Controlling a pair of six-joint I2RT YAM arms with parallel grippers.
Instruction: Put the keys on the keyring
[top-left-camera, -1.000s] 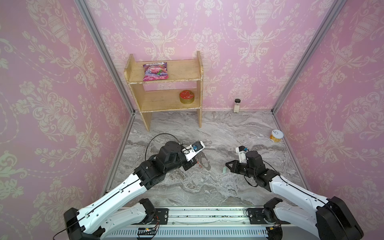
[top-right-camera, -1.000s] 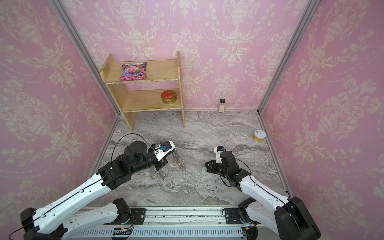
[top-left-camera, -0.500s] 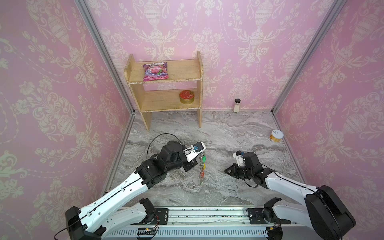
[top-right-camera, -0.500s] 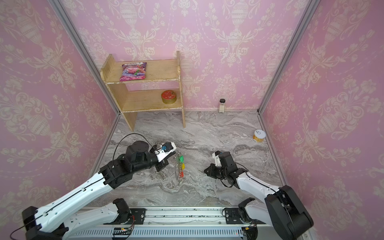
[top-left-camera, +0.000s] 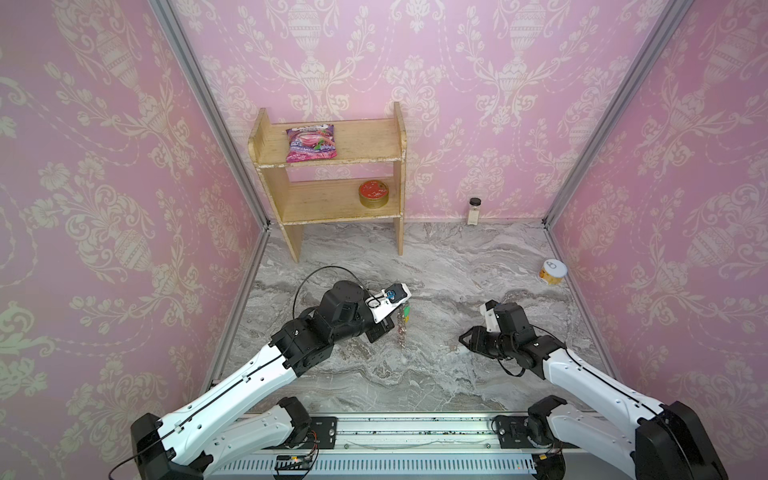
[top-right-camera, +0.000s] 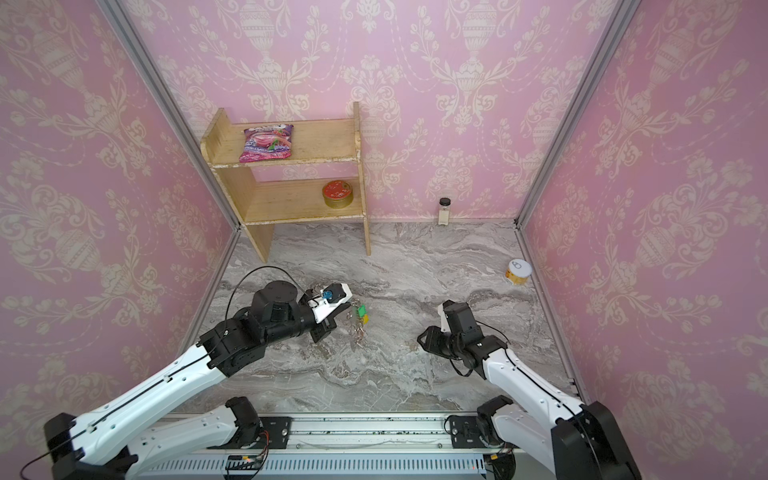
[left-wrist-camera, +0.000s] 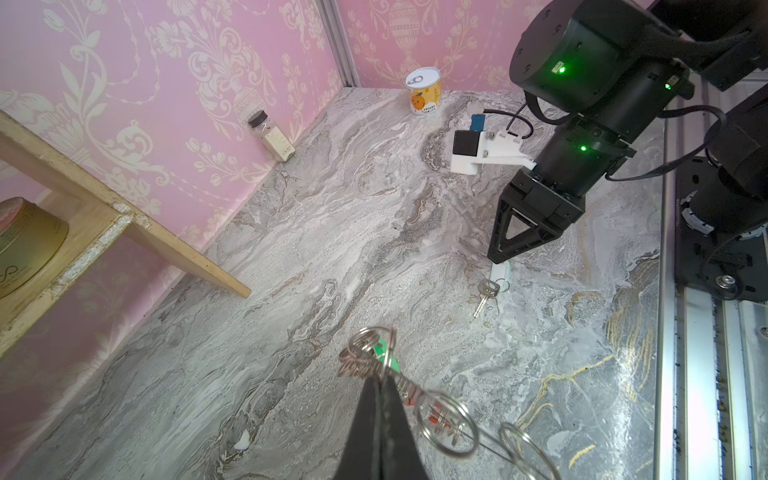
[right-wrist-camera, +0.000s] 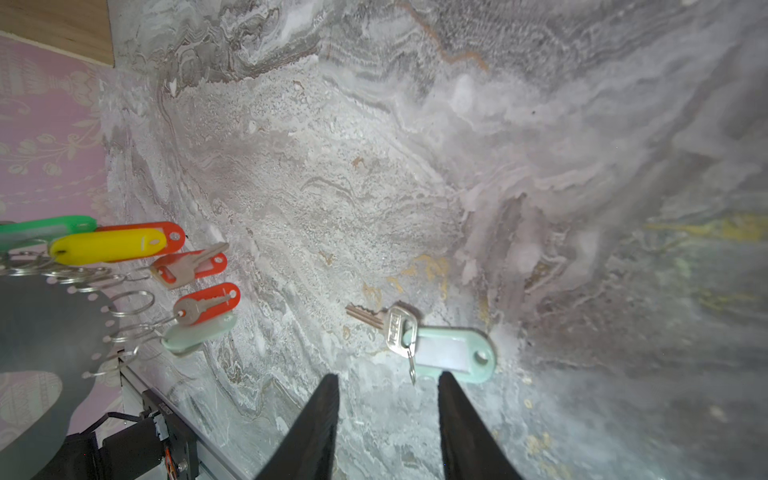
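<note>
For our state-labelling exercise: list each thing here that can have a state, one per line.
keyring, hanging from the left gripper
left gripper, shut on the keyring
keys, lying flat on the table, loose
right gripper, open, empty, near the keys
can, upright, sealed
jar, upright, capped
tin, lid on

The keys (right-wrist-camera: 399, 332) are silver with a mint-green tag (right-wrist-camera: 453, 353), the keyring (right-wrist-camera: 45, 328) grey with red, yellow and green tags (right-wrist-camera: 108, 247), the table (right-wrist-camera: 415, 145) grey-veined marble.
</note>
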